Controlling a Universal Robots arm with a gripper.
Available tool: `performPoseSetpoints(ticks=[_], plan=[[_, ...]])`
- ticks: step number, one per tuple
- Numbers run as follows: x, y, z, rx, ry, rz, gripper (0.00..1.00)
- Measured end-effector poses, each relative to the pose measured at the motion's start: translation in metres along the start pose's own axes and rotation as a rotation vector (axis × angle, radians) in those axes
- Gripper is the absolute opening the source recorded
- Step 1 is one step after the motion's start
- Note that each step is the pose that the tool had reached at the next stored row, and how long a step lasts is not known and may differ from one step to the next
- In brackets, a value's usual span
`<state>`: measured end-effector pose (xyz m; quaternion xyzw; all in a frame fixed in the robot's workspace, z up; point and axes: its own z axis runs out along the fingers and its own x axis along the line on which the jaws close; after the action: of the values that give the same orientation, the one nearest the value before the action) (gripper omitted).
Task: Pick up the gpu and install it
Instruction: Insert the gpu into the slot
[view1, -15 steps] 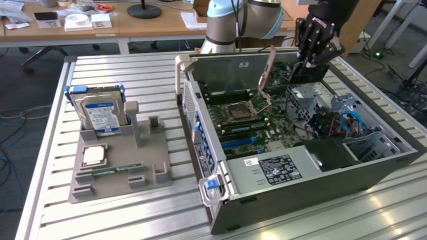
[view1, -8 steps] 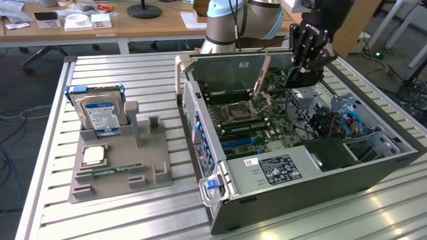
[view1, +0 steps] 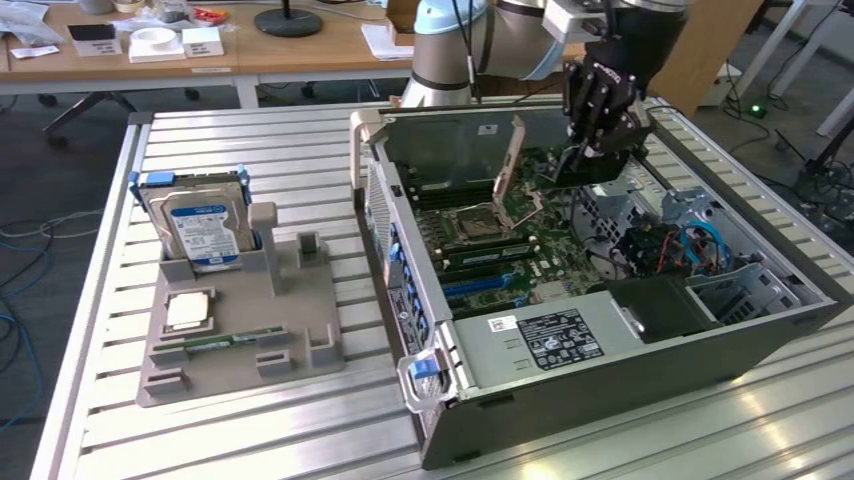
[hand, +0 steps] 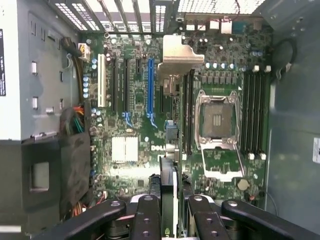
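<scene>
- Install step: black claw (view1: 597, 148) pinches thin green gpu card (hand: 169, 185) edge-on above the green motherboard (hand: 135, 125) in the open grey case (view1: 601, 370).
- Seating likely needs its edge aligned with the long blue slot (hand: 150, 85).

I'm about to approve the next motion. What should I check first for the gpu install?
1. gpu gripped by the tool: ok, the card sits edge-on between the fingers.
2. Tool above the open case: ok.
3. Blue slot free: ok, nothing seated in it.
4. gpu parallel to the slots: ok.
5. gpu lined up over its slot: cannot tell.
6. Cable bundle clear of the slots: ok, it lies off the board's edge.
</scene>
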<state>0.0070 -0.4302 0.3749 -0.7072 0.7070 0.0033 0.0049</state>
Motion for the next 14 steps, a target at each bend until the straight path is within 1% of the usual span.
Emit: performPoseSetpoints(ticks=[5,14], plan=[[0.002,0.0098,0.0068,-0.0001,0.0,-0.004,0.26],[0.006,0.0304,0.0165,-0.0002,0.0002,-0.01,0.26]])
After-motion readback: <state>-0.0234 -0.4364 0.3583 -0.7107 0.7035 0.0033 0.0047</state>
